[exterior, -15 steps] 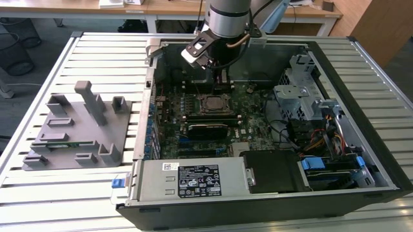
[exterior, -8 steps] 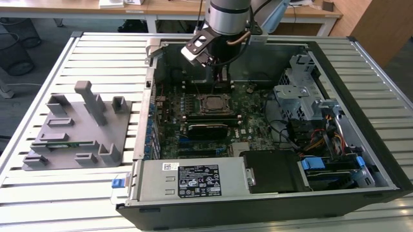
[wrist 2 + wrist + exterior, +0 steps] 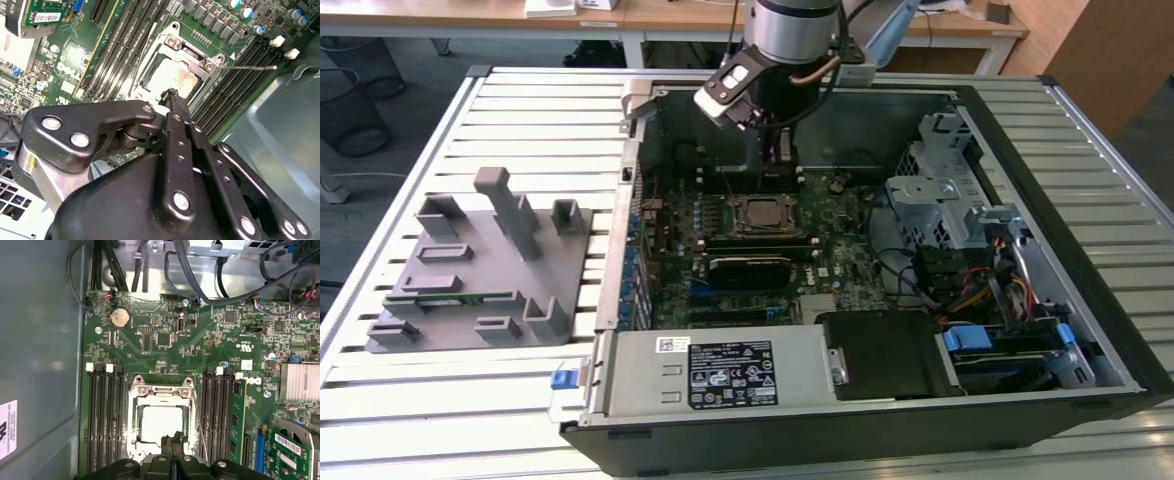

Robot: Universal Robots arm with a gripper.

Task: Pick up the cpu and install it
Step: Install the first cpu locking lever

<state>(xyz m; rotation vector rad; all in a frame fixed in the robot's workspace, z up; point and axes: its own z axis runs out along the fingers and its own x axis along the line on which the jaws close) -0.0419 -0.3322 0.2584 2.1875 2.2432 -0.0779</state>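
The cpu (image 3: pixel 160 422) lies flat inside the metal socket frame (image 3: pixel 135 412) on the green motherboard (image 3: pixel 165 347), silvery top up. It also shows in the second wrist view (image 3: pixel 172 80) and the exterior view (image 3: pixel 761 213). My gripper (image 3: pixel 172 442) hangs just above the socket's edge, its two black fingers pressed together with nothing between them. From the second wrist view, the gripper (image 3: pixel 172 94) tip sits over the cpu's near edge. In the exterior view the gripper (image 3: pixel 775 165) reaches down into the open computer case (image 3: pixel 1014 130). A thin wire lever (image 3: pixel 250 67) sticks out beside the socket.
Black memory slots (image 3: pixel 107 415) flank the socket, and a green memory stick (image 3: pixel 235 425) stands beside one bank. Cables (image 3: pixel 210 275) run along the case wall. A drive cage (image 3: pixel 941 195) and power supply (image 3: pixel 720 370) crowd the case. A grey fixture tray (image 3: pixel 480 265) lies on the slatted table.
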